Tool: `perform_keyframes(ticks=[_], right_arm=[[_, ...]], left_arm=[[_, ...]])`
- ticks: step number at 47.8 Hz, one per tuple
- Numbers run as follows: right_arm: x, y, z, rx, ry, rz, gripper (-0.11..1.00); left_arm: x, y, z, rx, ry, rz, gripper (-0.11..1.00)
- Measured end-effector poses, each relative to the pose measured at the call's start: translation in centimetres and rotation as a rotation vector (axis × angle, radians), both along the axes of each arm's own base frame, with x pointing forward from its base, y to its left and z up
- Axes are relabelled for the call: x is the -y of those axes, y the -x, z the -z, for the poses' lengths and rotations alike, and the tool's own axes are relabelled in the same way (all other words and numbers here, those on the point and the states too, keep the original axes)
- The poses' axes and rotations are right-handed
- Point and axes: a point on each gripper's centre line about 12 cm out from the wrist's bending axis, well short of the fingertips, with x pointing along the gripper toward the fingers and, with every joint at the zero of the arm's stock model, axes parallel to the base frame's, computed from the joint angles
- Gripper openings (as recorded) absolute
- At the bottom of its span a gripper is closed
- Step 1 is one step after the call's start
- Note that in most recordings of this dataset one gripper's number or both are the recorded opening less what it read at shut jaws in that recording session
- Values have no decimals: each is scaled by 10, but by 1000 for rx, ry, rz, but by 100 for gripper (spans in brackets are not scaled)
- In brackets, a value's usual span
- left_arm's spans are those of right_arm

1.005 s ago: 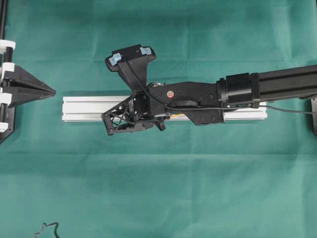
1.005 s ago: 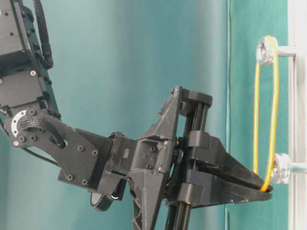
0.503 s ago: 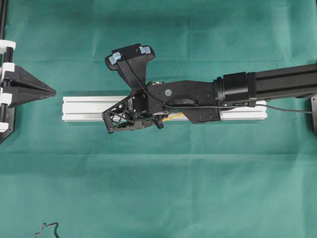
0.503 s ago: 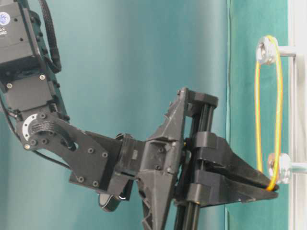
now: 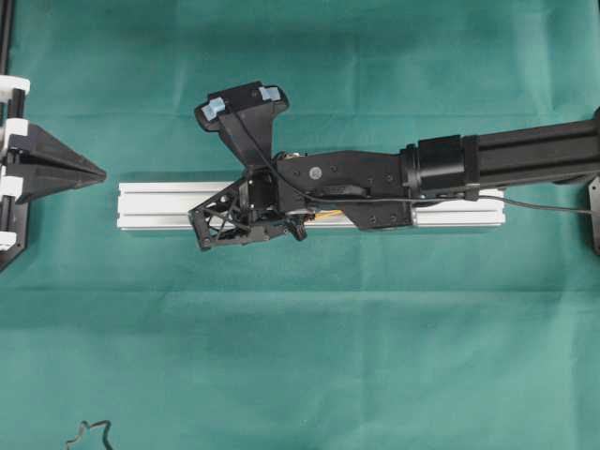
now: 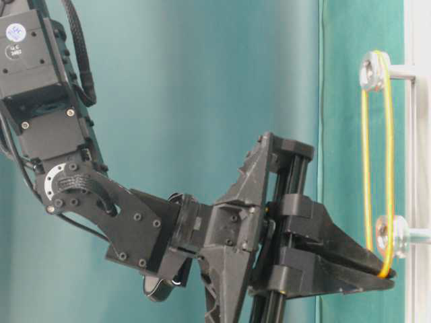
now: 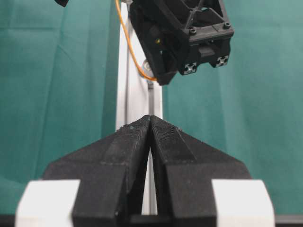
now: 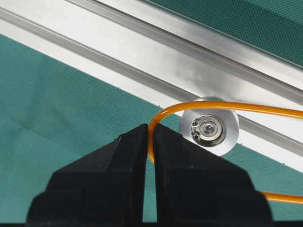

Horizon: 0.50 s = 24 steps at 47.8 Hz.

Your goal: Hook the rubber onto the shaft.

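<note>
The orange rubber (image 6: 367, 168) hangs over the upper shaft (image 6: 372, 67) on the aluminium rail (image 5: 150, 206) and is stretched long and narrow. My right gripper (image 6: 385, 274) is shut on its lower end, just below the lower shaft's silver pulley (image 6: 390, 235). In the right wrist view the rubber (image 8: 156, 118) curves over the pulley (image 8: 209, 130) and down between my shut jaws (image 8: 150, 130). It also shows in the left wrist view (image 7: 130, 47). My left gripper (image 5: 98, 173) is shut and empty, off the rail's left end (image 7: 150, 118).
A dark squiggly cord (image 5: 89, 436) lies at the front left edge of the green cloth. The right arm (image 5: 525, 155) stretches over the rail from the right. A black frame (image 5: 6, 56) stands at the left edge.
My right gripper has pulled the rubber's held end further along the rail, from beside the lower pulley to just past it. The rubber is stretched straighter. The left gripper has not moved.
</note>
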Motion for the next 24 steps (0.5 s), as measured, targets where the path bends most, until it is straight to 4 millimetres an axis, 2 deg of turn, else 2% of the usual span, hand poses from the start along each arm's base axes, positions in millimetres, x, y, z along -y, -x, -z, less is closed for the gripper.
perform_keyframes(ticks=[24], right_arm=[[2, 1, 8, -14, 1, 3, 6]], left_arm=[[0, 0, 0, -5, 0, 0, 0]])
